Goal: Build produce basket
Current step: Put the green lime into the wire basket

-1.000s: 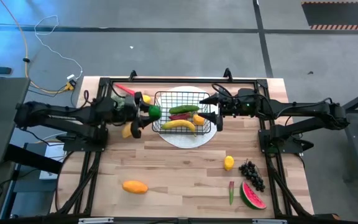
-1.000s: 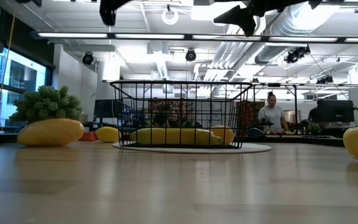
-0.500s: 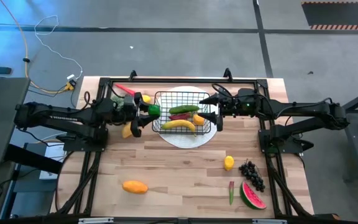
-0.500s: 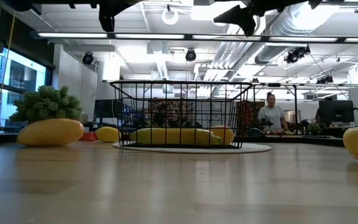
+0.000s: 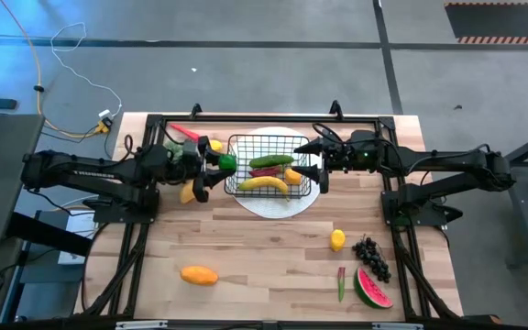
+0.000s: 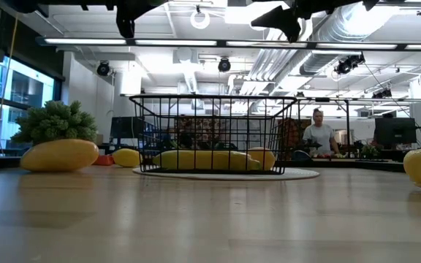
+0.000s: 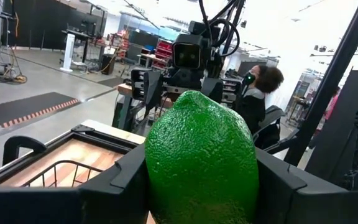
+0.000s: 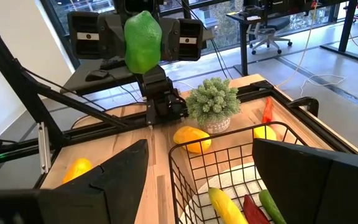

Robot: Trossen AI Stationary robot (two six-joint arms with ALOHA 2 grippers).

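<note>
The black wire basket (image 5: 269,165) stands on a round white plate (image 5: 273,203), at the far middle of the table. In it lie a banana (image 5: 264,184), a cucumber (image 5: 270,162) and a red piece. My left gripper (image 5: 221,169) hovers level just left of the basket's left rim, shut on a green lime (image 7: 201,162). My right gripper (image 5: 319,162) hovers level at the basket's right rim, open, with nothing between its fingers (image 8: 110,177). Loose on the table lie a mango (image 5: 199,275), a lemon (image 5: 337,240), grapes (image 5: 370,257) and a watermelon slice (image 5: 372,289). My left gripper pinches the lime by its two opposite sides (image 7: 157,168) between its two fingers. The fingers come level from the table's left. The lime (image 8: 143,40) stands upright between them, lifted well clear of the table, higher than the basket's rim.
Left of the basket lie a red pepper (image 5: 183,133), a second lemon (image 5: 214,145) and another yellow piece (image 5: 188,192), beside a small green plant (image 8: 213,99). A thin green and red piece (image 5: 341,282) lies by the watermelon. A person (image 6: 318,135) stands far behind the table.
</note>
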